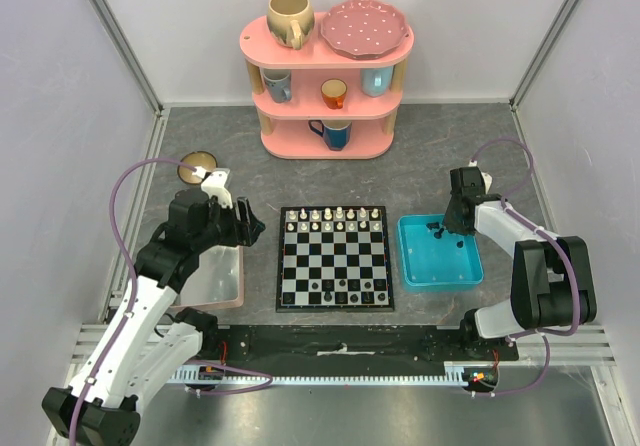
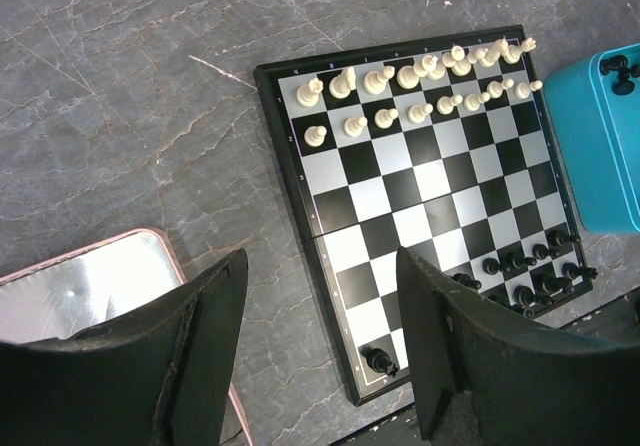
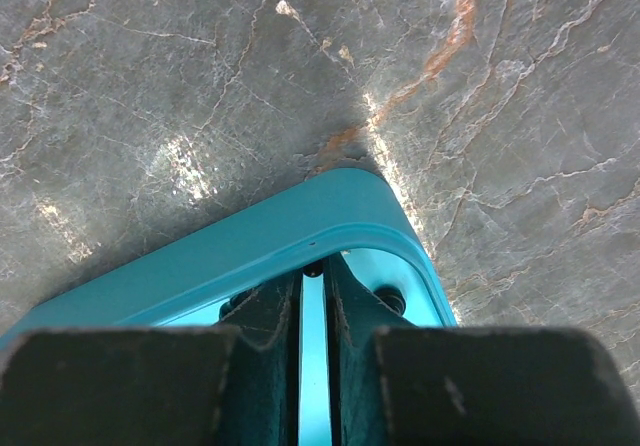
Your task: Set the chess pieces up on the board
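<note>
Now right end effector (image 3: 313,274) in tray (image 3: 250,238) — left end effector (image 2: 320,271) spread.

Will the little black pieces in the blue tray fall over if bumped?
Probably. The black pieces look tiny and slim, so they are likely light and easy to tip or roll. The blue tray has raised walls, which should keep them in.

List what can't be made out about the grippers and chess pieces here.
- Right wrist: whether the right gripper holds anything; its fingers hide the blue tray's inside.
- Top external: kinds of chess pieces in the blue tray; too small.
- Left wrist: part of the board's black rows; the left gripper's finger covers it.
</note>
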Motion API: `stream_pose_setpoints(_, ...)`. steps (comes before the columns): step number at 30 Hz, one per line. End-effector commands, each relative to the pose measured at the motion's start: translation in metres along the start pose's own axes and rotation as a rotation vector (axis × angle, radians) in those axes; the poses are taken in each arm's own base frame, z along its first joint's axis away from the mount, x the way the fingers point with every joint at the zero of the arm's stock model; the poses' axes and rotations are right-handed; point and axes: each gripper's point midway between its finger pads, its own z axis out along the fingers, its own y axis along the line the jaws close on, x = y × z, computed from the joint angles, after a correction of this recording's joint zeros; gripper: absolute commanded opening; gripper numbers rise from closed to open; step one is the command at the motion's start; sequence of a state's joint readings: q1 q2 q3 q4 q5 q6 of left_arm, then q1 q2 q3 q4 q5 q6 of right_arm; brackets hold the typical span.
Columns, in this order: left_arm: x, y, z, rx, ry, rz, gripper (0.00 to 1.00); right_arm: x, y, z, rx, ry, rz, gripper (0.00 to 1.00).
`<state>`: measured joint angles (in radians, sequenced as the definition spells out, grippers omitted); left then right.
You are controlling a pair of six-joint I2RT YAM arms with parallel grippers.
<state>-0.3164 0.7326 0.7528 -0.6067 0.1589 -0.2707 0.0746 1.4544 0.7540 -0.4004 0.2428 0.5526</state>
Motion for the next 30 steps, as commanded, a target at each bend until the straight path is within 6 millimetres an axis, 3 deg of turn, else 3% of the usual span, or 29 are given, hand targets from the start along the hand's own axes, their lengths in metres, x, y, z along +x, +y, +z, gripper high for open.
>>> stream_pose_setpoints(1,-0.006,-0.001,-0.002,0.000,-0.031,0.007,0.68,-0.003,-0.004,-0.003,0.010,-0.023,-0.006,0.11)
stream_pose_setpoints(10,-0.005,-0.002,-0.003,0.001,-0.032,0.009,0.68,0.001,0.000,-0.021,-0.043,0.003,-0.010,0.07)
stream_pose_setpoints(14,-0.005,-0.001,-0.004,-0.003,-0.041,0.008,0.68,0.007,0.001,-0.044,-0.093,0.006,-0.014,0.08)
stream_pose_setpoints(18,-0.002,-0.001,-0.001,-0.001,-0.028,0.008,0.68,0.002,0.014,-0.075,-0.169,-0.031,-0.028,0.06)
stream_pose_setpoints(21,-0.002,0.000,0.001,-0.004,-0.021,0.006,0.68,0.001,0.043,-0.103,-0.243,-0.056,-0.064,0.06)
stream_pose_setpoints(22,-0.001,-0.001,0.001,-0.002,-0.017,0.007,0.68,0.011,0.062,-0.114,-0.285,-0.050,-0.123,0.06)
stream_pose_setpoints(24,0.000,0.000,0.003,-0.002,-0.011,0.006,0.68,0.010,0.091,-0.133,-0.335,-0.069,-0.135,0.05)
stream_pose_setpoints(25,0.002,-0.001,0.004,-0.001,-0.004,0.006,0.68,0.025,0.112,-0.142,-0.369,-0.056,-0.198,0.06)
stream_pose_setpoints(27,0.003,-0.001,0.005,0.000,0.002,0.006,0.68,0.028,0.140,-0.160,-0.421,-0.066,-0.214,0.05)
stream_pose_setpoints(28,0.003,0.000,0.005,-0.002,0.002,0.006,0.68,0.044,0.157,-0.165,-0.428,-0.062,-0.275,0.05)
stream_pose_setpoints(30,0.003,0.001,0.006,-0.009,0.000,0.006,0.68,0.051,0.185,-0.184,-0.470,-0.082,-0.303,0.05)
